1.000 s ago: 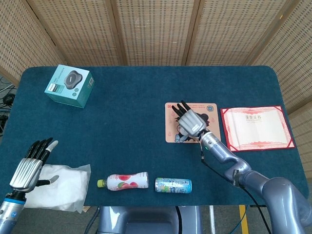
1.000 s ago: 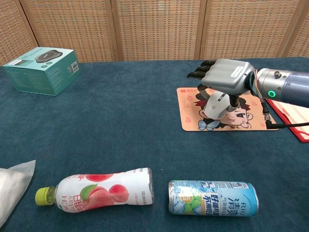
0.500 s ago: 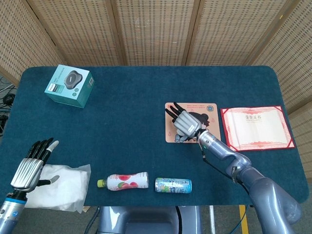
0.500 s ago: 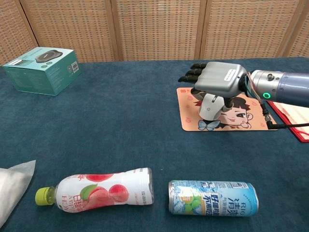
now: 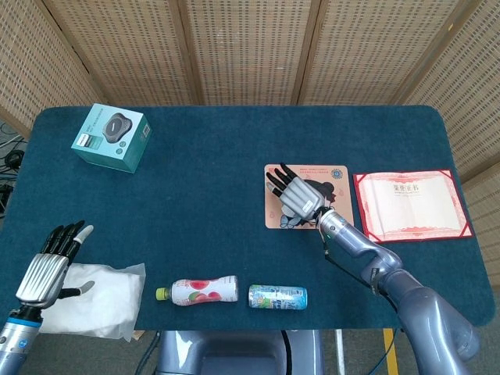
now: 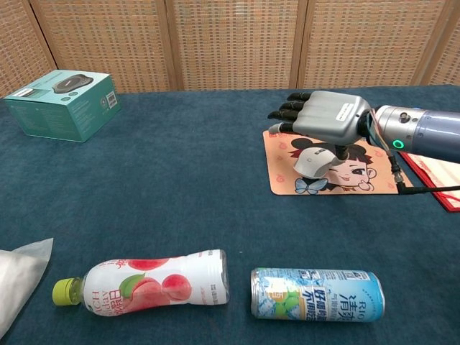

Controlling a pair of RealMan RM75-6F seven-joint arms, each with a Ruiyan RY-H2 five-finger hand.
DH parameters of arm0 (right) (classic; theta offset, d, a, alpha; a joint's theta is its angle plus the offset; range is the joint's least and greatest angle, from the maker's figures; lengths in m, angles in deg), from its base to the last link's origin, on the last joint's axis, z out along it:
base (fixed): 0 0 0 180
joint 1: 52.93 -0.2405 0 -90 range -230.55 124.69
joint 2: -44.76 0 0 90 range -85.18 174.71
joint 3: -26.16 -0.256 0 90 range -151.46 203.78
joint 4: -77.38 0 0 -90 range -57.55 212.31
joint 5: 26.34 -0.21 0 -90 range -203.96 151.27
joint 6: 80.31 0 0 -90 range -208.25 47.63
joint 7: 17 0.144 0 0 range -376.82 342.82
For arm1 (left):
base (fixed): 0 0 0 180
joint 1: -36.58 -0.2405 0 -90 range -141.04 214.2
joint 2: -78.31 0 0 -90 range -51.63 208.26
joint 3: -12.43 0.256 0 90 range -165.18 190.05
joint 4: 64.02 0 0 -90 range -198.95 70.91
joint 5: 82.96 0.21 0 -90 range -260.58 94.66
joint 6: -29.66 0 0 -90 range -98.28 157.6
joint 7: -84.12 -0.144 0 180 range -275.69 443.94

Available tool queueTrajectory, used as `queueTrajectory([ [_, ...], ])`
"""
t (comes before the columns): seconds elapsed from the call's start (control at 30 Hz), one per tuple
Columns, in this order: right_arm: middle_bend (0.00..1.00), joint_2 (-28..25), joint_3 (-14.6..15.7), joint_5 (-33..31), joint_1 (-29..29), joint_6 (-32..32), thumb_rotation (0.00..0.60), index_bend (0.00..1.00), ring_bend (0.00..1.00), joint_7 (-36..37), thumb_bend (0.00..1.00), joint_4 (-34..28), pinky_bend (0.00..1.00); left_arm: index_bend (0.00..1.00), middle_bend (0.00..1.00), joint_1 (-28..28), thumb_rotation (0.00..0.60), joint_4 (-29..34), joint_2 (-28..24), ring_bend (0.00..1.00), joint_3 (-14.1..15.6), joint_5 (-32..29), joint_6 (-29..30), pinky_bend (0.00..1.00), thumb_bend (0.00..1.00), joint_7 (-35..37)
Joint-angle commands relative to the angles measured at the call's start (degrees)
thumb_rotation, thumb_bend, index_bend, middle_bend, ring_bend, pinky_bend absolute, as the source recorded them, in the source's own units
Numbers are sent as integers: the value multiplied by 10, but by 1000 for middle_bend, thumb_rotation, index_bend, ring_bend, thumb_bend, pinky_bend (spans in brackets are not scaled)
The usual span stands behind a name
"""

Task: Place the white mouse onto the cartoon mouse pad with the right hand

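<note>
My right hand point(image 6: 325, 117) hovers over the cartoon-printed peach mouse pad point(image 6: 282, 178) at centre right of the chest view, palm down, fingers spread and extended toward the left of the frame, holding nothing. The small white computer mouse point(image 6: 310, 165) lies on the pad just beneath my palm; I can see a gap between most of my fingers and its shell, though whether my thumb touches its back I cannot tell. In the head view the hand point(image 5: 298, 195) covers the mouse entirely. My left hand point(image 5: 48, 266) sits at the lower left of the head view, fingers apart and empty, above a crumpled white plastic bag point(image 5: 105, 301). Along the bottom edge lie a peach-labelled drink bottle with a green cap point(image 6: 147, 284) and a blue-and-white drink can point(image 6: 317, 294), both on their sides. A teal cardboard box point(image 5: 111, 137) stands at upper left, and a red-bordered certificate point(image 5: 412, 205) lies right of the pad on the dark blue table cloth point(image 5: 211, 203).
</note>
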Motion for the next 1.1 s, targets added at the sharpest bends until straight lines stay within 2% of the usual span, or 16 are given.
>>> queueTrajectory([
  [0.03,0,-6,-6,-7,4,-1,600,64,0,-13,0,-9,0,0,0,0,600,1,-1,0,0,1,1,0,152,1],
  [0.17,0,-23,-17,-18,13,-7,600,64,0,-39,0,-33,0,0,0,-1,600,2,-3,0,2,5,4,0,152,4],
  [0.3,0,-61,-38,-47,28,-8,600,64,0,-91,0,-93,0,0,0,-1,600,4,-5,0,3,5,3,0,152,8],
  [0.5,0,-125,-74,-113,71,-24,600,64,0,-160,0,-208,0,0,0,-2,600,6,-8,0,2,6,8,0,152,14],
  [0.67,0,-190,-101,-193,130,-55,600,64,0,-210,0,-343,0,0,0,-3,600,8,-12,0,3,9,9,0,152,18],
  [0.8,0,-234,-113,-257,173,-76,600,64,0,-219,0,-442,0,0,0,-2,600,8,-13,0,3,8,7,0,152,19],
  [0.93,0,-268,-113,-283,215,-121,600,64,0,-211,0,-521,0,0,0,-2,600,11,-15,0,2,1,3,0,151,14],
  [1.1,0,-289,-104,-288,262,-165,600,64,0,-171,0,-571,0,0,0,-3,600,12,-15,0,2,-1,2,0,151,9],
])
